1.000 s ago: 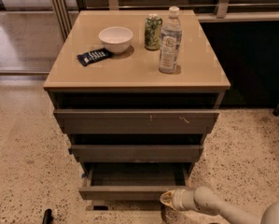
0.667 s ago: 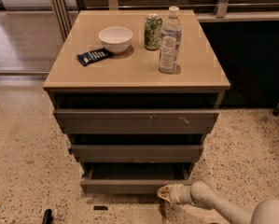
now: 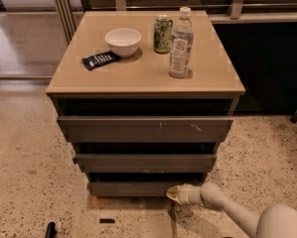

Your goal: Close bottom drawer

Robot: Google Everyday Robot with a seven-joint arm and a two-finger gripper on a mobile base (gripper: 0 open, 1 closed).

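The bottom drawer is the lowest and narrowest of three dark grey-brown drawers in a low cabinet. Its plain front sits nearly flush under the middle drawer, with only a thin dark gap above it. My gripper reaches in from the lower right on a white arm. Its tip touches the right part of the bottom drawer's front. The top drawer has pale scratches on its front.
On the tan cabinet top stand a white bowl, a green can, a clear water bottle and a dark snack packet. Speckled floor surrounds the cabinet. A dark wall panel lies to the right.
The bottom drawer stood pulled out with its inside showing; it has slid back in almost fully. My gripper has moved forward and left with its front.
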